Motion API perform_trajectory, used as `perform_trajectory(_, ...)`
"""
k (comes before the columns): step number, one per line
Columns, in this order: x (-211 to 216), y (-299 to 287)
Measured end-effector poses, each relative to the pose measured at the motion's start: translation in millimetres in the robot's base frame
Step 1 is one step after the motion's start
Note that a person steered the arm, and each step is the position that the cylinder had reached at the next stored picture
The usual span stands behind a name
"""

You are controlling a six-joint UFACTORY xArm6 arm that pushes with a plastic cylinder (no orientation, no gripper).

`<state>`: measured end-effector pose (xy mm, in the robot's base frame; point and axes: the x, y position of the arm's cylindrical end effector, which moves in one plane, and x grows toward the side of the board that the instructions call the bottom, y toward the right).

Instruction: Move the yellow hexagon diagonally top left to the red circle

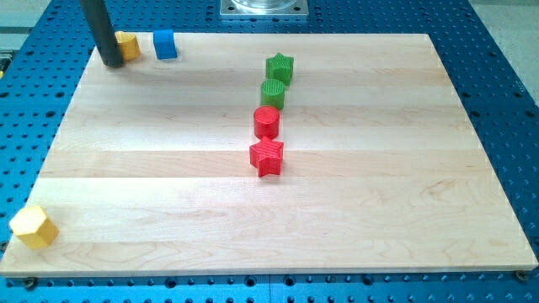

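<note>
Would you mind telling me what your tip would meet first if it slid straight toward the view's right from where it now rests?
My tip sits at the board's top left corner, right beside a yellow block. Going right, it would probably meet that block first, then perhaps the blue block; depth is hard to judge.

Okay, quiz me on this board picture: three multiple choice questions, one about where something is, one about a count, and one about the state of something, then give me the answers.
1. Where does the yellow hexagon lie?
A. the view's bottom left corner
B. the view's top right corner
C. between the two red blocks

2. How many green blocks are on the board?
A. one
B. two
C. four

3. What is my tip doing?
A. pressing on the red circle
B. standing beside a second yellow block at the view's top left
C. touching the red star

Answers: 1 A, it sits at the board's near left edge. 2 B, a green star and a rounder green block just below it. 3 B, the tip is against that yellow block's left side, far from the hexagon.
</note>
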<state>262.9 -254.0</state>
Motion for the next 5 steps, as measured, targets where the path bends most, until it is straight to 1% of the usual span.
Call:
perform_trajectory(1,0,44)
perform_trajectory(2,19,46)
perform_trajectory(3,116,48)
perform_trajectory(4,228,95)
perform_trajectory(5,329,52)
